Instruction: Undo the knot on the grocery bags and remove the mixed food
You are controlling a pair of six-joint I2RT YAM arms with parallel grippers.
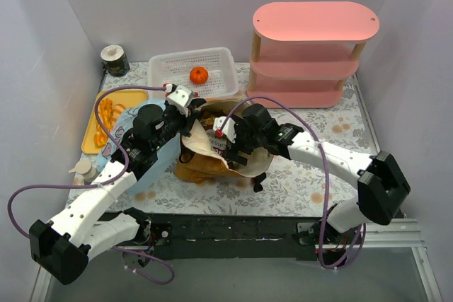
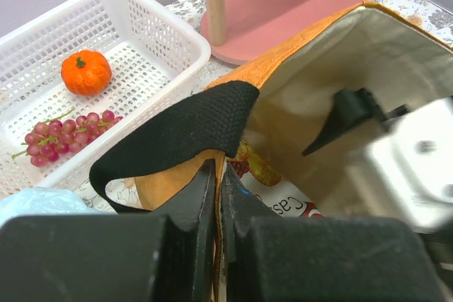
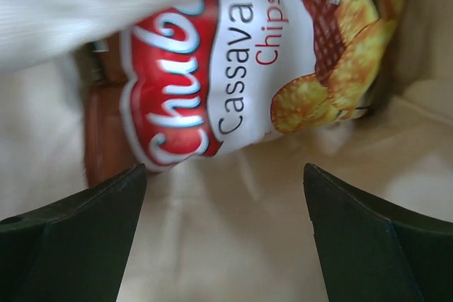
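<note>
The mustard-brown tote [image 1: 202, 167] stands open mid-table, its cream lining [image 2: 311, 97] showing. My left gripper [image 2: 218, 175] is shut on the tote's left rim, just under the black strap [image 2: 177, 132], and holds the mouth open; it also shows in the top view [image 1: 190, 124]. My right gripper [image 1: 228, 141] is inside the tote, open and empty [image 3: 223, 196], a short way from the red-and-white snack packet [image 3: 233, 76], which also shows in the left wrist view [image 2: 287, 192]. The pale blue plastic bag [image 1: 138, 114] lies flat under my left arm. The can is not visible.
A white basket [image 1: 166, 68] at the back holds the orange fruit [image 1: 199, 74] and the grapes [image 2: 67, 132]. A yellow tray [image 1: 90, 132] at the left holds pastry pieces [image 1: 106, 114]. A dark cup [image 1: 115, 60] stands back left. A pink shelf [image 1: 311, 54] stands back right.
</note>
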